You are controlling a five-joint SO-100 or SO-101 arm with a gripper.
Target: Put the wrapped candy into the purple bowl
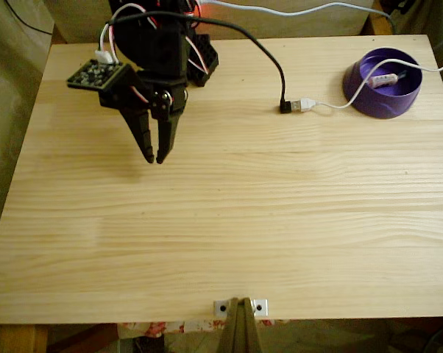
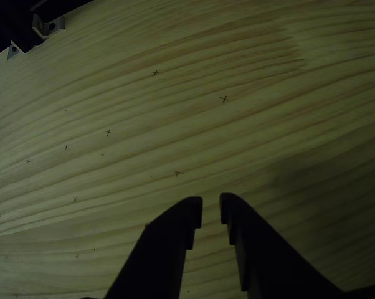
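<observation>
In the fixed view the purple bowl [image 1: 382,99] stands at the table's far right corner. The wrapped candy [image 1: 384,79], pinkish with a white label, lies inside it. My black gripper [image 1: 154,158] hangs over the left half of the table, far from the bowl, pointing down. Its fingers are drawn together with only a narrow slit between the tips and nothing held. In the other view the gripper [image 2: 211,208] rises from the bottom edge over bare wood.
A white USB plug [image 1: 305,106] joins a black cable [image 1: 280,77] on the table left of the bowl, and its white cable [image 1: 420,68] runs across the bowl's rim. A metal bracket [image 1: 240,306] sits at the near edge. Small pencil crosses [image 2: 223,98] mark the wood.
</observation>
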